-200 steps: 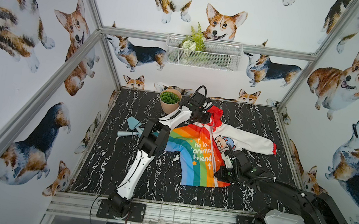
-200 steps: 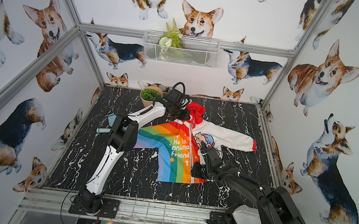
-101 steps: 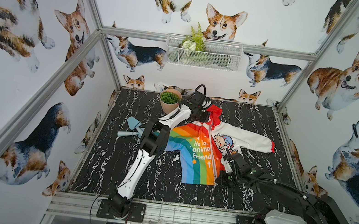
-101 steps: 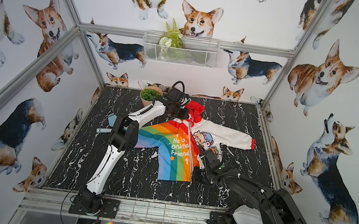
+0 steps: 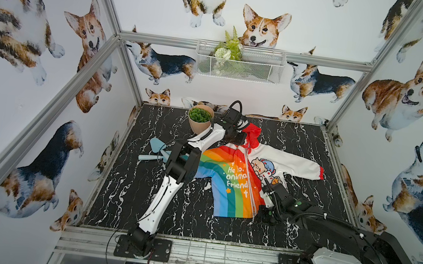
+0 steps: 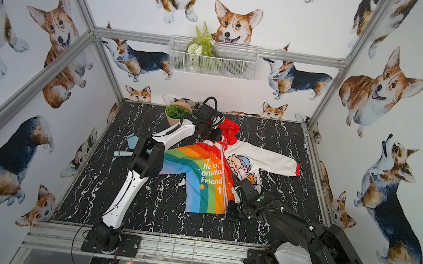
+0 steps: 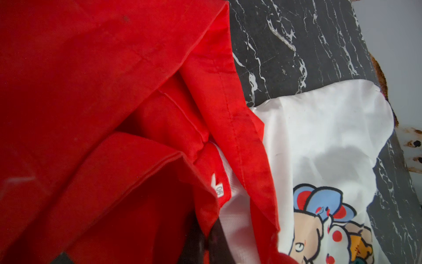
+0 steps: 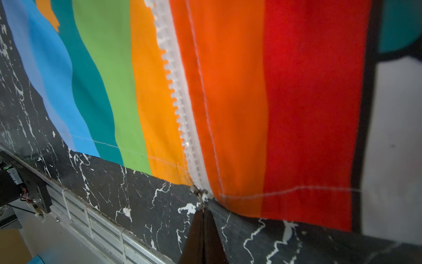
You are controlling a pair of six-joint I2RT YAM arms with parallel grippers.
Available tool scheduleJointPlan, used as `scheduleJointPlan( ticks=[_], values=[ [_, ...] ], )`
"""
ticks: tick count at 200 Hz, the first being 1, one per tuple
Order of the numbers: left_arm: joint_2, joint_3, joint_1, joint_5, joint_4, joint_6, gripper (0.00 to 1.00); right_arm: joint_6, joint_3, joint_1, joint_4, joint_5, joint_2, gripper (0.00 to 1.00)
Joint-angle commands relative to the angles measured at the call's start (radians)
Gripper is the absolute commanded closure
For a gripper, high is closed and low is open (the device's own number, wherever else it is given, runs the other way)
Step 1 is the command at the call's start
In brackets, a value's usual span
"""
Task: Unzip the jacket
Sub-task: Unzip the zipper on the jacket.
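Jaws of our right gripper (image 8: 203, 219) are pressed fully together. They pinch the small metal zipper pull (image 8: 199, 194), which sits right at the hem of the jacket (image 5: 225, 180). From that pull the white zipper (image 8: 182, 109) runs up the cloth. In our right wrist view a single row of its teeth stands bare, meshed with nothing, along the orange stripe. On one side of it we see orange, green, teal and blue stripes. On the other side we see orange-red and red cloth, then a dark edge and white.

Our left gripper (image 7: 206, 245) is closed too, its dark fingers nipped onto the red hood (image 7: 114, 80) near the neck, where a small white size label shows. Beside the hood lies the white half with a cartoon animal in a blue and red cap.

In both top views the jacket lies spread on the black marbled tabletop (image 5: 138, 198). Its hood points toward the back wall and its hem toward our arm bases. The rainbow half is on our left and the white sleeve stretches out to our right.

A potted plant (image 5: 200, 119) stands near the left gripper. A light-blue scoop (image 5: 155, 145) lies to our left of the jacket, partly hidden by our left arm. A white wire basket (image 5: 256, 68) holding greenery hangs on the back rail.
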Motion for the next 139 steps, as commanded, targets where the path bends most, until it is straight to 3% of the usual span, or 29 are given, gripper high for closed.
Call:
scheduleJointPlan(
  ticks=[1, 110, 117, 139],
  values=[
    [0.005, 0.012, 0.004, -0.017, 0.0, 0.017, 1.0, 0.016, -0.001, 0.004, -0.05, 0.003, -0.008, 1.0],
    [-0.005, -0.005, 0.004, 0.011, 0.009, 0.009, 1.0, 0.024, -0.003, 0.005, -0.07, 0.028, -0.006, 1.0],
    [-0.009, -0.007, 0.004, 0.032, 0.014, 0.003, 0.92, 0.024, 0.001, 0.005, -0.061, 0.027, -0.002, 1.0],
    [-0.054, -0.039, 0.003, 0.087, 0.047, -0.025, 0.63, 0.019, 0.027, 0.005, -0.07, 0.051, -0.015, 0.77]
  ],
)
